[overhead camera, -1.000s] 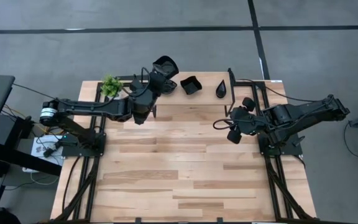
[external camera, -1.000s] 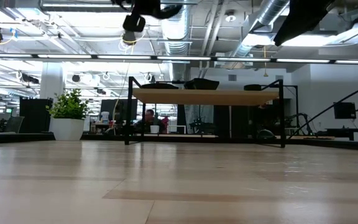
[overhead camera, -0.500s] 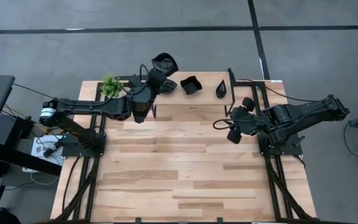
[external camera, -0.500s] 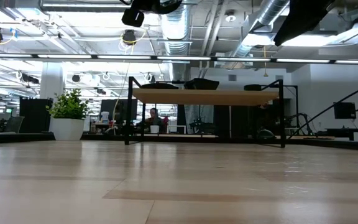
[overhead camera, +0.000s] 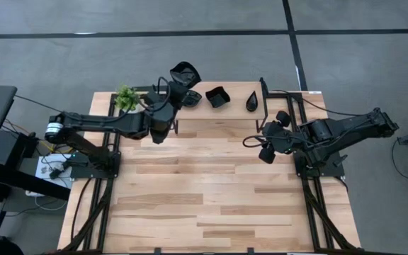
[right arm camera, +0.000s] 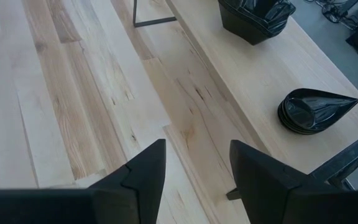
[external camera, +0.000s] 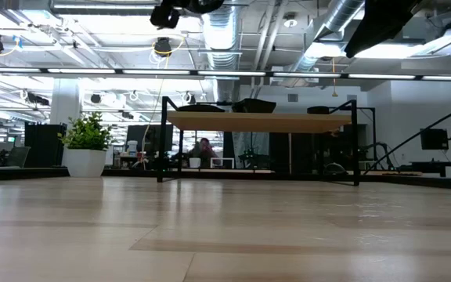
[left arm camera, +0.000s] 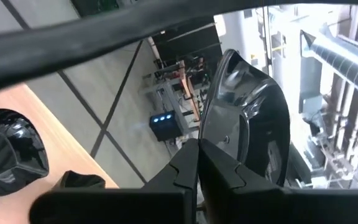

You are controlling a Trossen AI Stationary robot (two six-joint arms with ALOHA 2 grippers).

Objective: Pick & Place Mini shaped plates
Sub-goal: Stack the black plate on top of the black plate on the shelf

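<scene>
My left gripper [overhead camera: 178, 83] is shut on one glossy black mini shaped plate [overhead camera: 185, 71] [left arm camera: 247, 118], held high over the left end of the raised shelf [overhead camera: 236, 110]. The gripper shows at the top edge of the low view [external camera: 182, 6]. On the shelf lie more black plates: a pile [overhead camera: 193, 98] under the left gripper, a square stack [overhead camera: 217, 97] [right arm camera: 257, 15] and a teardrop stack [overhead camera: 252, 103] [right arm camera: 312, 109]. My right gripper [overhead camera: 262, 142] [right arm camera: 194, 168] hangs open over the table, near of the shelf's right part, with nothing between its fingers. My left gripper pinches the plate's rim [left arm camera: 205, 140] between its two fingers. The fingers lie about level and reach toward the table's far edge. The plate stands on edge beyond the fingertips, lifted clear of the shelf and the other plates.
A small green potted plant [overhead camera: 125, 98] stands at the table's far left, beside the shelf. The shelf's dark metal legs [external camera: 163, 141] stand on the tabletop. The wide wooden tabletop [overhead camera: 211, 191] stretches toward the near edge. A person [external camera: 204, 149] shows in the room behind.
My left gripper has risen a little with the plate, still shut on it.
</scene>
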